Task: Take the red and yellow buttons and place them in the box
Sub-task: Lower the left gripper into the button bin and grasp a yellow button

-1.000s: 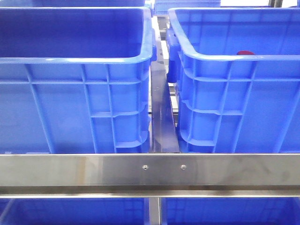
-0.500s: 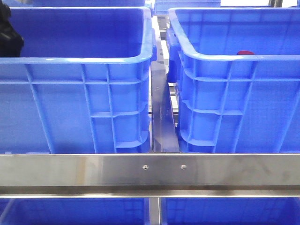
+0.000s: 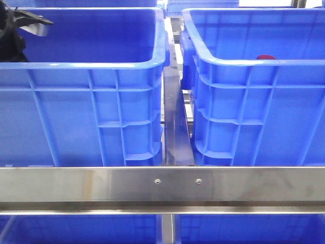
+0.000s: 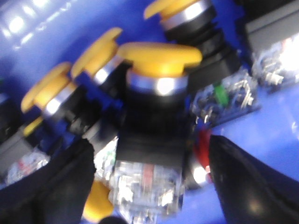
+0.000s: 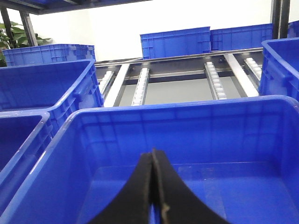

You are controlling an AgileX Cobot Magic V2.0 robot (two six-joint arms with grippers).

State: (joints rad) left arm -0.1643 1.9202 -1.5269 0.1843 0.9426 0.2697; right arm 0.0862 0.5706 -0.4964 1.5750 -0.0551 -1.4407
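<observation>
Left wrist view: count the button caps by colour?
Yellow caps: 5, one only partly seen by the left gripper
Red caps: 1, mostly hidden
Total: 6

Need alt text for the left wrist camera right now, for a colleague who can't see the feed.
Blurred close-up: a yellow mushroom-head push button on a black and clear switch body sits between the open left gripper fingers. More yellow-capped buttons are piled behind it on the blue crate floor.
</observation>
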